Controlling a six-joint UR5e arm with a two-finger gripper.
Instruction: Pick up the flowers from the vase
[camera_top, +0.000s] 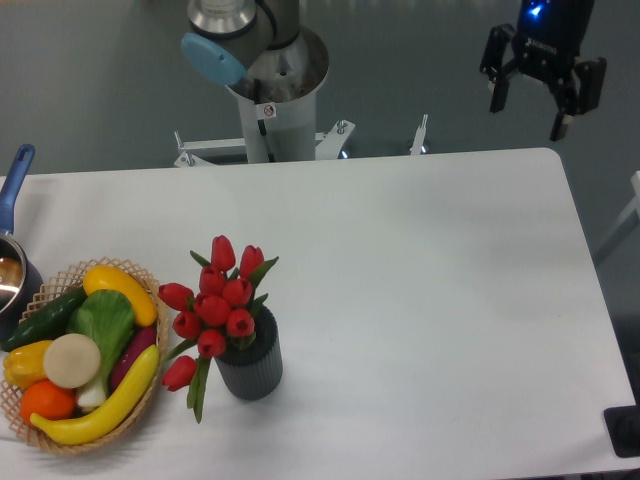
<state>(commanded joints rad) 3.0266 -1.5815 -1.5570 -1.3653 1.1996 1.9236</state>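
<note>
White matte table (420, 300) w/ rounded corners fills most of the frame. Lower left of centre: vase (250, 365), short dark grey cylinder, vertical ribs down the sides, standing upright. Flowers (215, 305) sit in it: red tulips, smooth closed buds bunched tight, green leaves and stems; a couple of buds and a leaf droop over the vase's left rim toward the table. Just left of the vase, at the lower-left edge of the frame, a round woven wicker basket (150, 285), tan, open weave. In it: two long yellow pieces, one curved along the lower right rim, a dark green cucumber-like shape, a leafy green veg w/ pale round end, a dark purple piece, an orange ball and a small yellow one; all look smooth, plastic-glossy. Far left edge, partly cut off: metal pot (12, 280) w/ blue handle pointing up and slightly right. Top centre: arm's grey cylindrical base (275, 100) w/ light blue cap, behind the table's far edge. Gripper (545, 95) in the upper right corner, black, blue light above it, fingers apart w/ nothing between them, well apart from vase and flowers, beyond the table's far edge.
</note>
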